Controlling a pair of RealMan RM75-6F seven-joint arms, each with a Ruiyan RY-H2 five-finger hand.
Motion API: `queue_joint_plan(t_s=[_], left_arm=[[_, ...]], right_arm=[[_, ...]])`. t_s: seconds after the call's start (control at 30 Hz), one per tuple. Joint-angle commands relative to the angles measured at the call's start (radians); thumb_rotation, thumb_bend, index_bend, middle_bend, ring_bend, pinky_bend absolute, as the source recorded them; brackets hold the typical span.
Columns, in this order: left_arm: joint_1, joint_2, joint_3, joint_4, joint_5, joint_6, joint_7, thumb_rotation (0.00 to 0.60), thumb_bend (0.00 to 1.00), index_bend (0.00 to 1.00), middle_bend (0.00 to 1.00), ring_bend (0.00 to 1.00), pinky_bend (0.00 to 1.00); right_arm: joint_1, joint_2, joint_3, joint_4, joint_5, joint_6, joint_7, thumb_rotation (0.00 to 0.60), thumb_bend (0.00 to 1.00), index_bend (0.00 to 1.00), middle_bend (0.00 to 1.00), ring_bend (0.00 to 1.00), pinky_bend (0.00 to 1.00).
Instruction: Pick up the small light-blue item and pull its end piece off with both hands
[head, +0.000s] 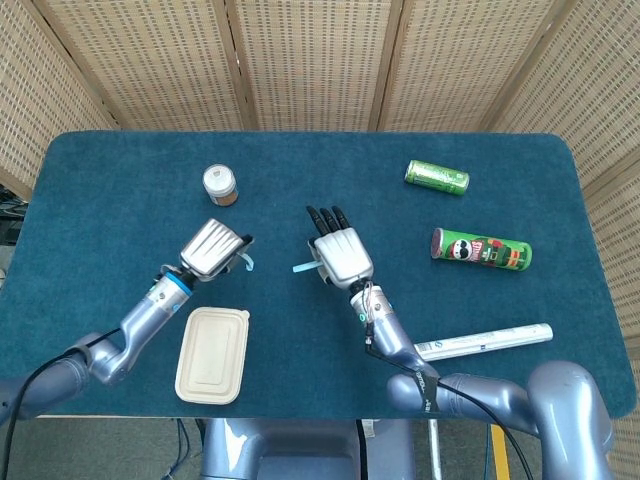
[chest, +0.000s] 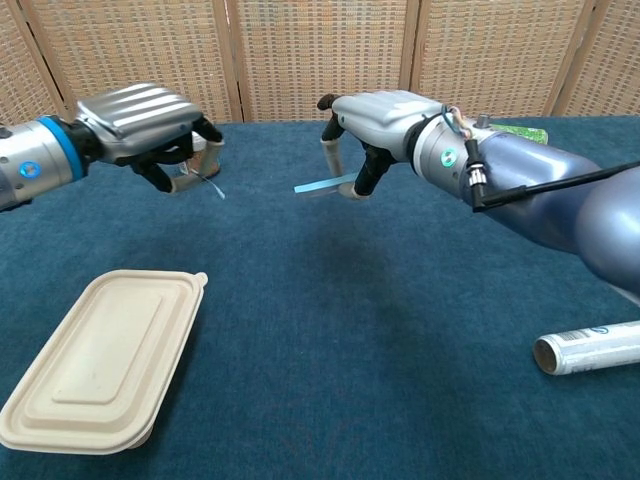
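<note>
The small light-blue item is in two parts, held above the blue table. My right hand (head: 342, 257) (chest: 385, 120) pinches the longer light-blue strip (head: 304, 267) (chest: 325, 185), which pokes out toward the left hand. My left hand (head: 210, 250) (chest: 140, 125) has its fingers curled around the small end piece (head: 247, 262) (chest: 210, 186), and only a thin pale sliver of it shows below the fingertips. A wide gap of bare cloth separates the two hands and the two parts.
A beige lidded food box (head: 213, 354) (chest: 100, 365) lies to the right of the left forearm near the front edge. A white-lidded jar (head: 220, 184) stands behind the left hand. At right lie a green can (head: 437, 177), a Pringles tube (head: 481, 249) and a white roll (head: 481, 342) (chest: 590, 348).
</note>
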Motion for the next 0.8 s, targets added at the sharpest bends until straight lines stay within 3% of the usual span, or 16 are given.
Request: queue_joint_plan(t_s=[0.03, 0.17, 0.27, 0.33, 0.37, 0.4, 0.43, 0.47, 0.53, 0.63, 0.8], left_arm=[[0.042, 0.036, 0.023, 0.049, -0.011, 0.021, -0.051, 0.600, 0.57, 0.78, 0.97, 0.89, 0.99], [0.076, 0.053, 0.039, 0.105, -0.005, 0.051, -0.111, 0.600, 0.55, 0.78, 0.97, 0.89, 0.99], [0.092, 0.060, 0.049, 0.139, 0.005, 0.067, -0.142, 0.600, 0.40, 0.66, 0.86, 0.87, 0.98], [0.099, 0.069, 0.053, 0.148, 0.007, 0.068, -0.140, 0.600, 0.20, 0.50, 0.68, 0.75, 0.89], [0.102, 0.074, 0.054, 0.145, 0.003, 0.064, -0.134, 0.600, 0.09, 0.42, 0.54, 0.62, 0.78], [0.106, 0.088, 0.053, 0.129, -0.007, 0.050, -0.120, 0.600, 0.03, 0.34, 0.39, 0.48, 0.65], [0.108, 0.101, 0.050, 0.110, -0.016, 0.042, -0.110, 0.600, 0.00, 0.27, 0.25, 0.35, 0.53], [0.111, 0.114, 0.047, 0.088, -0.026, 0.033, -0.098, 0.600, 0.00, 0.24, 0.17, 0.28, 0.47], [0.117, 0.148, 0.037, 0.037, -0.045, 0.026, -0.062, 0.600, 0.00, 0.16, 0.02, 0.15, 0.34], [0.128, 0.182, 0.025, -0.016, -0.058, 0.040, -0.031, 0.600, 0.00, 0.11, 0.00, 0.07, 0.27], [0.176, 0.273, -0.003, -0.148, -0.093, 0.105, -0.003, 0.600, 0.00, 0.05, 0.00, 0.01, 0.21]], right_arm=[[-0.001, -0.001, -0.002, 0.016, 0.002, -0.008, 0.008, 0.600, 0.54, 0.62, 0.00, 0.00, 0.00], [0.000, -0.014, -0.009, 0.050, 0.003, -0.019, 0.011, 0.600, 0.54, 0.62, 0.00, 0.00, 0.00], [-0.001, -0.028, -0.014, 0.082, 0.008, -0.026, 0.014, 0.600, 0.54, 0.62, 0.00, 0.00, 0.00], [-0.003, -0.035, -0.018, 0.102, 0.008, -0.030, 0.017, 0.600, 0.51, 0.57, 0.00, 0.00, 0.00], [-0.004, -0.037, -0.019, 0.108, 0.008, -0.031, 0.019, 0.600, 0.44, 0.50, 0.00, 0.00, 0.00], [-0.006, -0.037, -0.018, 0.115, 0.016, -0.033, 0.015, 0.600, 0.27, 0.35, 0.00, 0.00, 0.00], [-0.006, -0.036, -0.016, 0.115, 0.024, -0.033, 0.006, 0.600, 0.12, 0.17, 0.00, 0.00, 0.00], [-0.006, -0.032, -0.015, 0.112, 0.031, -0.032, -0.003, 0.600, 0.04, 0.09, 0.00, 0.00, 0.00], [-0.007, -0.019, -0.007, 0.095, 0.037, -0.021, -0.015, 0.600, 0.00, 0.00, 0.00, 0.00, 0.00], [-0.016, 0.004, -0.002, 0.062, 0.026, 0.003, -0.017, 0.600, 0.00, 0.00, 0.00, 0.00, 0.00], [-0.086, 0.117, -0.019, -0.056, -0.068, 0.090, 0.031, 0.600, 0.00, 0.00, 0.00, 0.00, 0.00]])
